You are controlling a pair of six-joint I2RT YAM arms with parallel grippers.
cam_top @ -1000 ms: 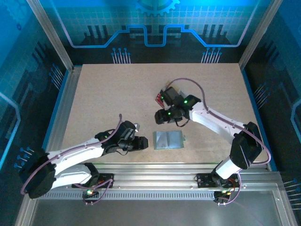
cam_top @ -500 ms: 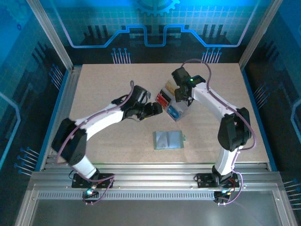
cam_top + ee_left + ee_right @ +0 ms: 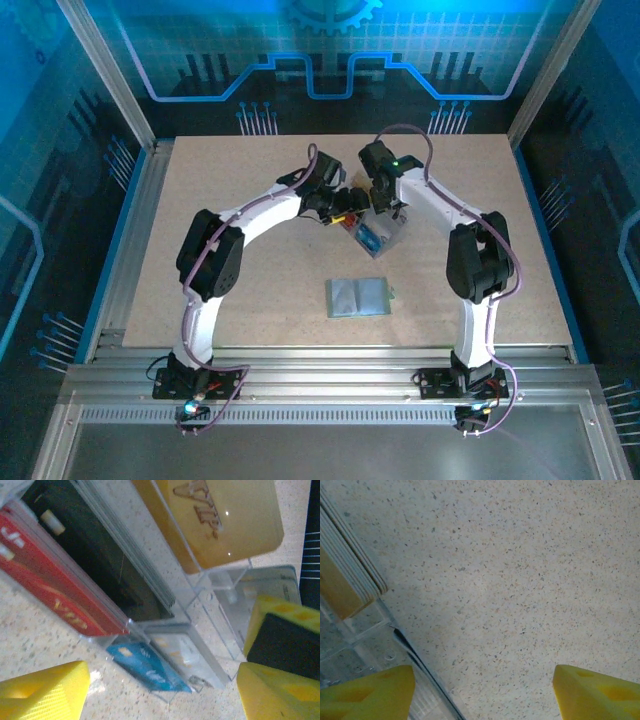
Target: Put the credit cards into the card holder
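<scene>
The credit cards stand in stacks inside a clear tray (image 3: 388,238): tan-gold (image 3: 220,520), black (image 3: 95,555), red (image 3: 55,597), blue (image 3: 142,665) and pale (image 3: 182,652). My left gripper (image 3: 343,205) is at the tray's left side, open (image 3: 162,695), with the blue stack's corner of the tray between its fingers. At the tray's far end my right gripper (image 3: 380,198) is open (image 3: 482,695) over bare table, its left finger (image 3: 370,692) beside the tray wall and the tan-gold stack (image 3: 340,585). The sage-green card holder (image 3: 360,297) lies flat nearer the front, apart from both grippers.
A yellow-and-black finger (image 3: 282,640) of the right gripper shows close beside the tray in the left wrist view. Both arms arch over the table's middle. A metal frame rail (image 3: 330,352) runs along the near edge.
The left arm swung from the front left out to the tray and opened wider. The right gripper moved back from above the card holder to the tray's far end.
</scene>
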